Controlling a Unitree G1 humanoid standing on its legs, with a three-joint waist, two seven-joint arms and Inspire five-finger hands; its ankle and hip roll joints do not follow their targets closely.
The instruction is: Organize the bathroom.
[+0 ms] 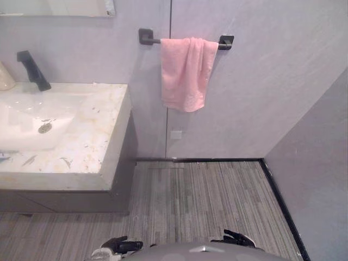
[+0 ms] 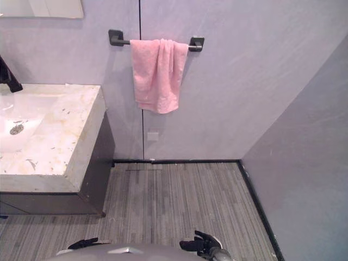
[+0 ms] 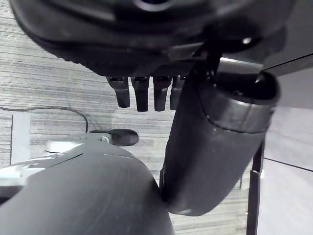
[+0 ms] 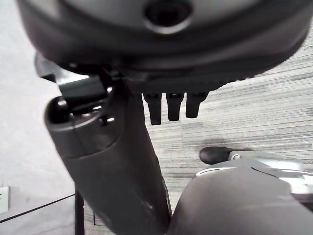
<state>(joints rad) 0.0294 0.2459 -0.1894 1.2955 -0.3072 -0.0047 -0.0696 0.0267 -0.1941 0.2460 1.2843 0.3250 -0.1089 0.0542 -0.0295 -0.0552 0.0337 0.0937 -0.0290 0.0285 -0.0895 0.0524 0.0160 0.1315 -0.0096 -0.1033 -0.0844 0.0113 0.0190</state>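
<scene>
A pink towel (image 1: 185,70) hangs over a dark bar (image 1: 187,42) on the wall. It is folded over the bar and bunched up, so one side hangs lower than the other. The bar is fixed high up on the pale grey wall (image 1: 255,98), and a thin line runs down the wall behind the towel. Under the towel, low on the wall, there is a small white square plate (image 1: 175,135).

To the left of the towel is a white stone counter (image 1: 95,136) with brown marks in it. A white sink (image 1: 32,122) is set into the counter, with a round drain (image 1: 45,128) in the middle. A black tap (image 1: 32,69) stands at the back of the sink. The counter sits on a dark cabinet (image 1: 122,179). Above it, the bottom edge of a mirror (image 1: 60,8) shows.

The floor (image 1: 201,201) is grey with thin stripes. A black strip runs along the bottom of the walls. Another grey wall (image 1: 321,179) stands on the right side.

The left hand (image 1: 120,246) and the right hand (image 2: 202,243) are both down low, close to the robot, well away from the towel. Each hand has its fingers (image 3: 139,93) straight and loose, and neither one holds anything.
</scene>
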